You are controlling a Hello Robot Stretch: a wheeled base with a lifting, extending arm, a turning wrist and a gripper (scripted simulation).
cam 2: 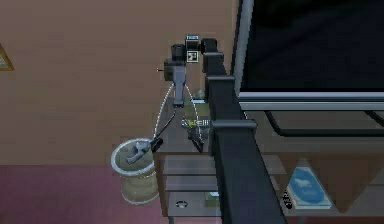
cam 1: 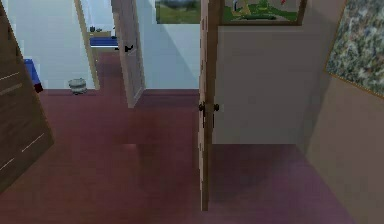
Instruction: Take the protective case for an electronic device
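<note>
Gripper (cam 2: 180, 130) position, please. Where do I find it?

— You find it in the arm side view, at the far end of the arm (cam 2: 238, 165), just left of the two white squares (cam 2: 192, 55). Its dark body is above the left end of the wooden stand (cam 2: 185, 172), and the thin fingers (cam 2: 164, 127) point down toward the stand's top.

— What is the state of the jaws?

— You cannot tell this. Some small things (cam 2: 192, 121) lie on the stand right at the fingers, so you also cannot tell whether it holds anything.

— And the case?

— Look at the arm side view's lower right. On a shelf of the stand, under the TV (cam 2: 310, 50), lies a flat pale blue and white thing (cam 2: 305, 185), with a small dark thing (cam 2: 287, 200) just at its left. It may be the case, but it is too small for you to be sure. The arm stands between it and the gripper.

— What else is near?

— A bin (cam 2: 135, 170) stands on the dark red floor (cam 2: 60, 195) just left of the stand, with something pale inside.

— And ahead?

— In the forward view you have a wooden door (cam 1: 207, 60) edge-on in the middle, with a knob (cam 1: 203, 108). Farther left is a white door (cam 1: 128, 50), and beyond it a small grey pot (cam 1: 77, 85) sits on the floor. Pictures (cam 1: 262, 10) hang at the top.
</note>
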